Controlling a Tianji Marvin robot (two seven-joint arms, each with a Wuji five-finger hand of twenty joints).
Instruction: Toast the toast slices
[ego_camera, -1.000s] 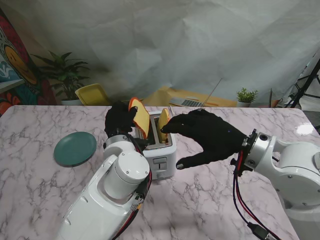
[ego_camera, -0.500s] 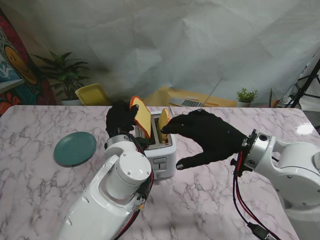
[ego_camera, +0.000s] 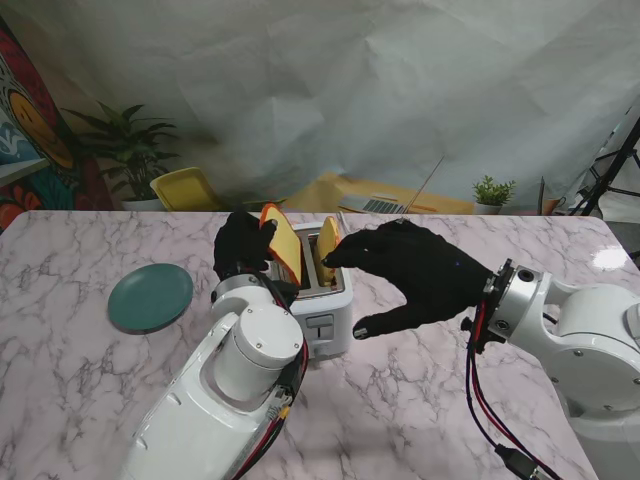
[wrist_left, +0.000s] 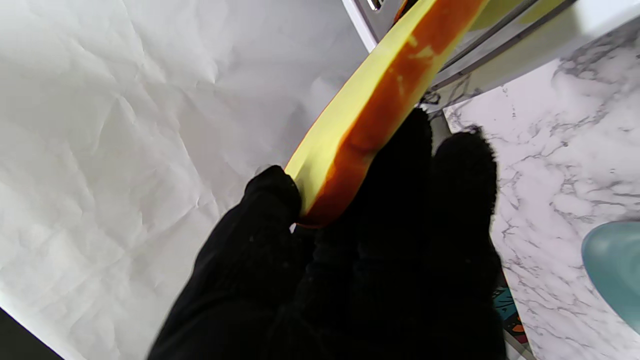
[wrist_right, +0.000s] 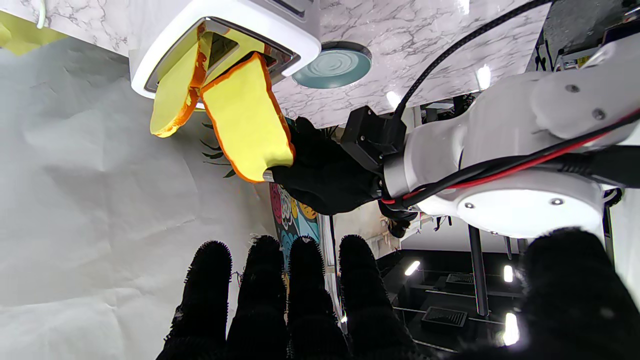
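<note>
At the left of the marble worktop (ego_camera: 90, 380) a teal plate (ego_camera: 150, 297) lies bare, well apart from the action. Next comes the left hand (ego_camera: 243, 252), black-gloved, pinching the upper edge of a toast slice (ego_camera: 281, 243) between thumb and fingers; the slice leans at a tilt, its lower part entering the left slot of the white toaster (ego_camera: 322, 312) but most of it standing proud. The left wrist view shows the grip plainly: thumb on the pale yellow face, fingers (wrist_left: 400, 165) behind the orange crust rim. In the right slot a second toast slice (ego_camera: 327, 250) sits partly in, its top also above the slot. To the right the right hand (ego_camera: 415, 275) hovers just beside that second slice, fingers spread and holding nothing; whether a fingertip touches the crust I cannot tell. The slices look like light toy pieces with a smooth, somewhat slippery face, probably soft enough to flex, so a gentle pinch near the top edge, across the thickness, seems the best hold; squeezing hard could bend a slice and jam it against the slot wires. The tilted slice likely needs straightening upright before it will drop, and the lever on the toaster front is not yet pressed.
</note>
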